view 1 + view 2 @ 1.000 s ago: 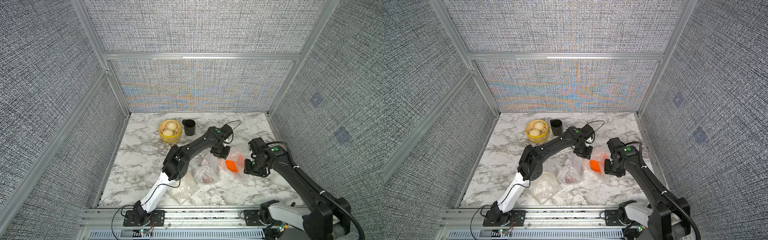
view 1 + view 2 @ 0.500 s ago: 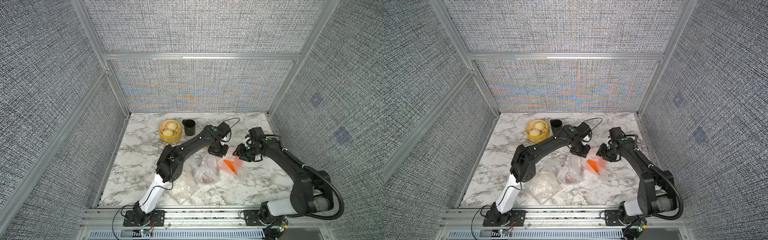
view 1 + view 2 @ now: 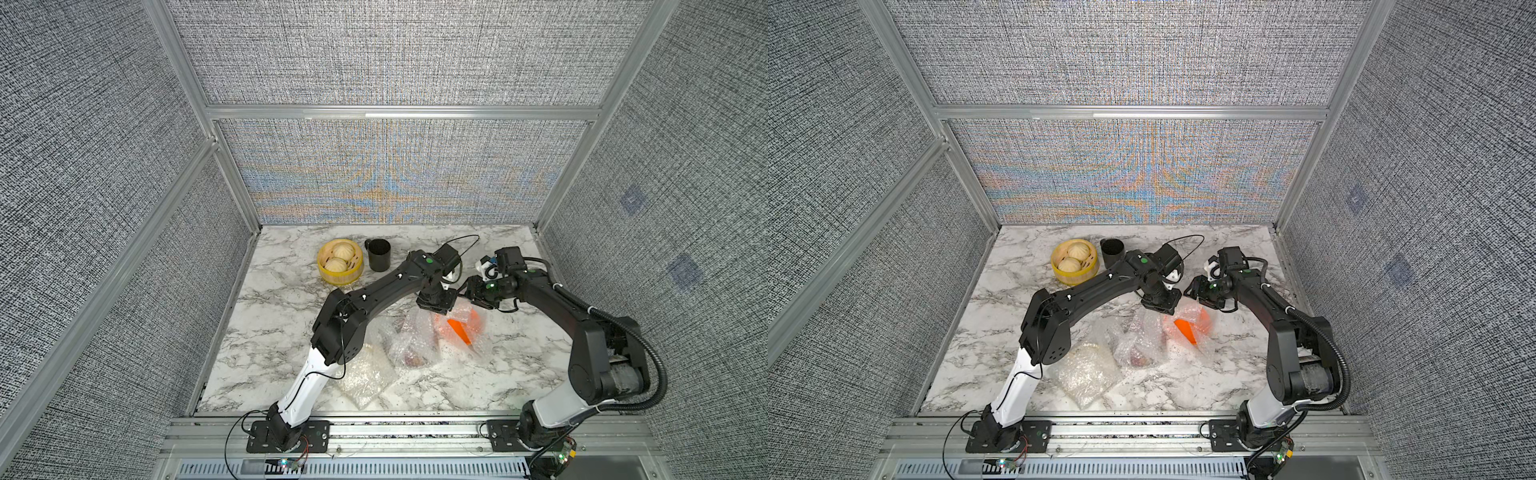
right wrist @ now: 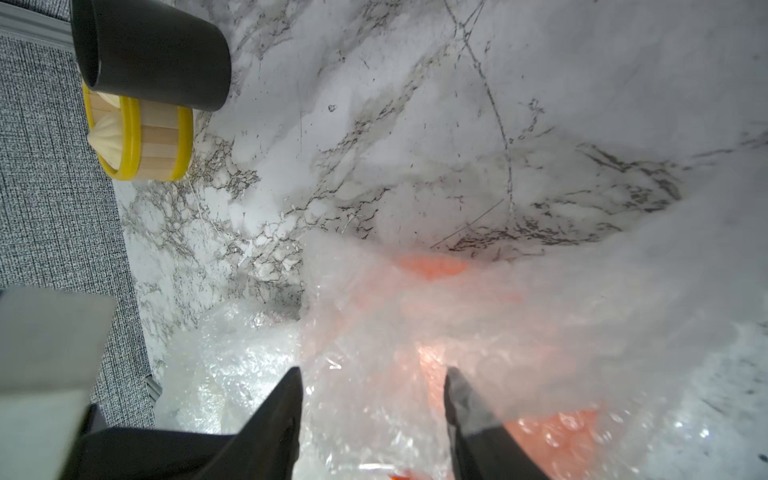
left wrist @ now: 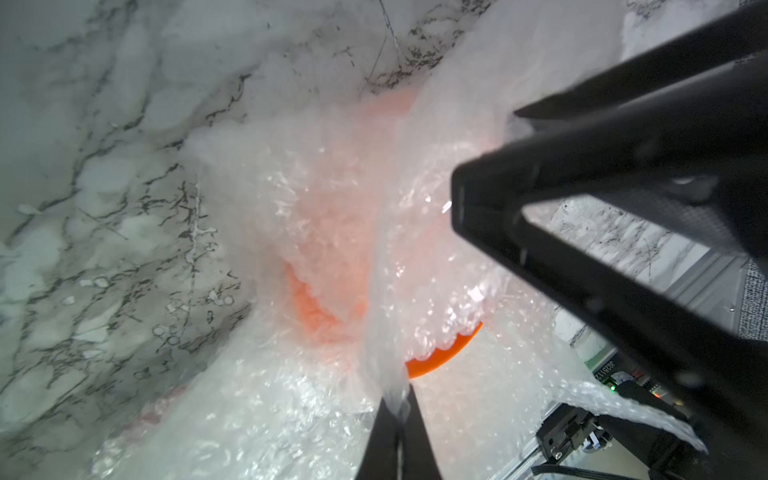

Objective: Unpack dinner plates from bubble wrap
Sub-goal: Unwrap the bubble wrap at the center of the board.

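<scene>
Leftmost on the counter (image 3: 270,332) a flat packet (image 3: 365,384) is laid. Just beside it a crumpled bundle (image 3: 409,347) is seen, something dark red inside. Then comes the orange plate (image 3: 458,330), partly bared. A fold of its wrap (image 5: 382,291) is pinched tight by the left pincer (image 5: 398,409). The right pincer (image 4: 374,374) is spread over the film, nothing grabbed. Wrap's probably light, floppy and slippery, so loose edges should be taken. Plate's stiff and likely breakable, so it's best gripped by the rim once bared.

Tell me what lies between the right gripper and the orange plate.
Bubble wrap covers the orange plate in front of the open right gripper; the right wrist view shows it.
</scene>
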